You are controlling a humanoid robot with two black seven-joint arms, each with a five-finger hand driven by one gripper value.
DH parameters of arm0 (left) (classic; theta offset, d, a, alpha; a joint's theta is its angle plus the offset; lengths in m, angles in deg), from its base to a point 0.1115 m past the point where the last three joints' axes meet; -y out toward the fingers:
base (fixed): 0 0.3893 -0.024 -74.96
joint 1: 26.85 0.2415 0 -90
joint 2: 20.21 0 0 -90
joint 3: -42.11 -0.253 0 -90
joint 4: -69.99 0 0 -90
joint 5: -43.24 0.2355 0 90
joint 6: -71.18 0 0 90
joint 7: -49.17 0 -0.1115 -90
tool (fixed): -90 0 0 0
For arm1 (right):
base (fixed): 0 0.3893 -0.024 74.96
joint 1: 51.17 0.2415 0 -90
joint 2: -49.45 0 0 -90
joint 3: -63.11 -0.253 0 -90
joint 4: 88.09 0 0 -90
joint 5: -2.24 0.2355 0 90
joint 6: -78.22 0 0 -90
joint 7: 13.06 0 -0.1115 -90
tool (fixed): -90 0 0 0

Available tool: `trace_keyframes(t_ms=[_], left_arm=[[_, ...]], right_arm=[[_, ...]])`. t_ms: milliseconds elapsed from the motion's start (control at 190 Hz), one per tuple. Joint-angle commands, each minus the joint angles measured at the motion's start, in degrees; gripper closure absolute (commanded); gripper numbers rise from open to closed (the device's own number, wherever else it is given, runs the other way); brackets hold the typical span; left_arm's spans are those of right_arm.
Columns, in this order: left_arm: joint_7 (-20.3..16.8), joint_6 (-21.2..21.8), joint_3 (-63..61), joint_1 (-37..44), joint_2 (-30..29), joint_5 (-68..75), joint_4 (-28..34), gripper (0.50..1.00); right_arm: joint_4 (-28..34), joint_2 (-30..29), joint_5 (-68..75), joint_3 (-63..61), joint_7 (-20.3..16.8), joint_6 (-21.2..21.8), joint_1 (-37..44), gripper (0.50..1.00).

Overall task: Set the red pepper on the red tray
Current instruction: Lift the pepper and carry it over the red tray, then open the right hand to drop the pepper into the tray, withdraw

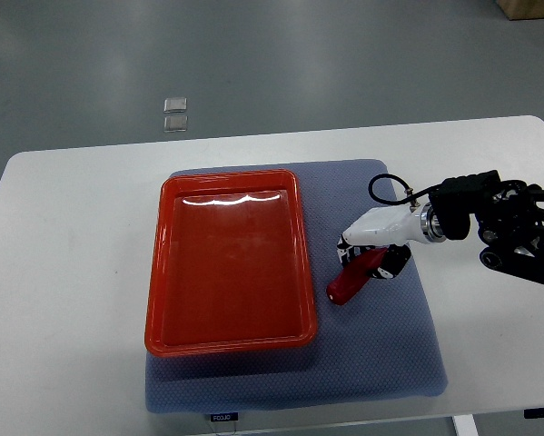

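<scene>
Glossy, elongated red pepper (351,279) (beside red tray (228,263)).

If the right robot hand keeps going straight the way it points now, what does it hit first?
The right robot hand points left and down, at the red pepper beneath its fingers. Beyond that, the red tray's right rim comes first, though height above it is unclear.
</scene>
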Motion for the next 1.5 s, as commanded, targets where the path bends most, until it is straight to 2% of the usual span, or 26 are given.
trace_keyframes(t_ms=[0, 243, 375, 644, 1029, 1219, 1408, 1493], left_arm=[[0.00, 0.08, 0.00, 0.00, 0.00, 0.00, 0.00, 0.500], [0.00, 0.08, 0.00, 0.00, 0.00, 0.00, 0.00, 0.500], [0.00, 0.08, 0.00, 0.00, 0.00, 0.00, 0.00, 0.500], [0.00, 0.00, 0.00, 0.00, 0.00, 0.00, 0.00, 0.500], [0.00, 0.08, 0.00, 0.00, 0.00, 0.00, 0.00, 0.500], [0.00, 0.00, 0.00, 0.00, 0.00, 0.00, 0.00, 0.500], [0.00, 0.00, 0.00, 0.00, 0.00, 0.00, 0.00, 0.500], [0.00, 0.00, 0.00, 0.00, 0.00, 0.00, 0.00, 0.500]], right_arm=[[-0.05, 0.17, 0.00, -0.45, -0.01, -0.52, -0.04, 1.000], [-1.98, 0.17, 1.15, -4.32, 0.08, -1.13, 1.19, 1.000], [-3.92, -1.32, 2.99, -4.40, 0.08, -1.13, 4.88, 1.000], [-12.26, -14.32, 7.03, -3.53, -0.45, -1.22, 10.50, 1.000], [-24.83, -32.87, 6.24, 0.43, -0.45, -2.80, 11.47, 1.000], [-28.09, -33.23, 6.07, 0.78, -0.54, -3.07, 11.03, 1.000], [-28.79, -33.23, 6.07, 0.78, -0.54, -4.30, 10.77, 0.763], [-28.79, -33.23, 6.15, 0.69, -0.54, -4.30, 10.68, 0.711]])
